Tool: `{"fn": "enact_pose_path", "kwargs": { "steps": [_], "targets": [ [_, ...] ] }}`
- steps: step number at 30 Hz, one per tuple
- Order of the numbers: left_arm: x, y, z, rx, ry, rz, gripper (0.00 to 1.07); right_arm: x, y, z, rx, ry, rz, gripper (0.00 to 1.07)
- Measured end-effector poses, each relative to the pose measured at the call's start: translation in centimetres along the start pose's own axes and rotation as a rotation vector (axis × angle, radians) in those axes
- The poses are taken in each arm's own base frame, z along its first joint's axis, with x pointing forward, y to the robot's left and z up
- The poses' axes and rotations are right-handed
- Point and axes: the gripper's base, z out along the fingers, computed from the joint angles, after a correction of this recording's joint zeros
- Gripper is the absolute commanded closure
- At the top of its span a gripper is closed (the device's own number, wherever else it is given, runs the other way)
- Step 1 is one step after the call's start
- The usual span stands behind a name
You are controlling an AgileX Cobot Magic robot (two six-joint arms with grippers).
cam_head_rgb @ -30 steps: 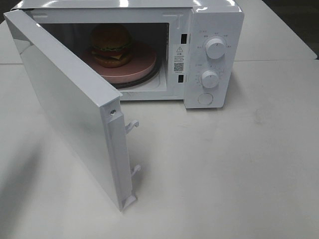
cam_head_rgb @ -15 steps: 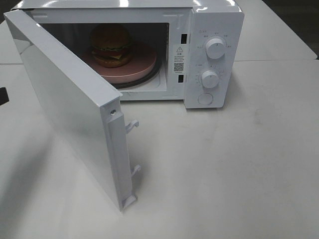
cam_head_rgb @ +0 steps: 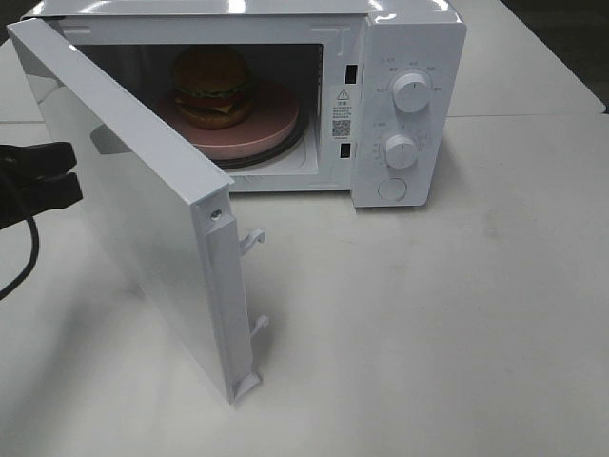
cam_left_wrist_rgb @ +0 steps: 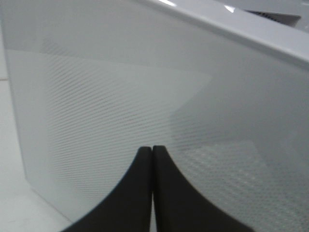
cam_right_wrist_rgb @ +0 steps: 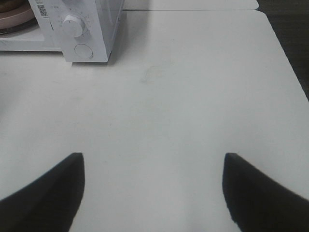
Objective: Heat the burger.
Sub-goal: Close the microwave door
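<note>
Burger point(cam_head_rgb: 211, 84) first, from the high camera: it sits on the plate point(cam_head_rgb: 271, 129) inside the microwave point(cam_head_rgb: 409, 38), so loading looks done. The door point(cam_head_rgb: 133, 209) stands wide open, swung out to the microwave's front left. Your left hand point(cam_head_rgb: 74, 173) is on the outer side of that door, close to its face, with fingers pressed together and nothing between them. The top knob point(cam_head_rgb: 411, 92) and lower knob point(cam_head_rgb: 401, 150) sit on the microwave's right panel, with no hand near them.

From the left wrist camera, the closed left hand point(cam_left_wrist_rgb: 153, 150) points straight at the door's point(cam_left_wrist_rgb: 120, 87) meshed pane and is very near it. You cannot tell whether it touches.

From the right wrist camera, your right hand point(cam_right_wrist_rgb: 153, 159) hangs empty with fingers spread wide over the tabletop point(cam_right_wrist_rgb: 193, 96), well in front of the microwave point(cam_right_wrist_rgb: 91, 29).

By my reading, you are about to push the door shut. After that, setting the knobs to start heating is what remains.
</note>
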Motion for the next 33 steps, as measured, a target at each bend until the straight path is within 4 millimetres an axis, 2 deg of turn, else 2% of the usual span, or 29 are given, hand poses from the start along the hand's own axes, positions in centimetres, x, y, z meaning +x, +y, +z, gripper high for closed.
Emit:
{"fn": "enact_pose_path", "kwargs": {
  "steps": [12,16,27,33],
  "targets": [
    [0.7,-2.8,2.4,-0.008,0.015,0.01,1.07,0.0,0.0,0.0,0.0,0.0,0.0,0.32],
    [0.2,-4.2,3.7,0.013,-0.001,0.022,1.07,0.0,0.0,0.0,0.0,0.0,0.0,0.32],
    [-0.7,-6.4,6.6,0.033,-0.036,-0.006,1.07,0.0,0.0,0.0,0.0,0.0,0.0,0.32],
    [-1.1,-8.3,9.1,0.059,-0.059,-0.01,1.07,0.0,0.0,0.0,0.0,0.0,0.0,0.32]
  ]
}}
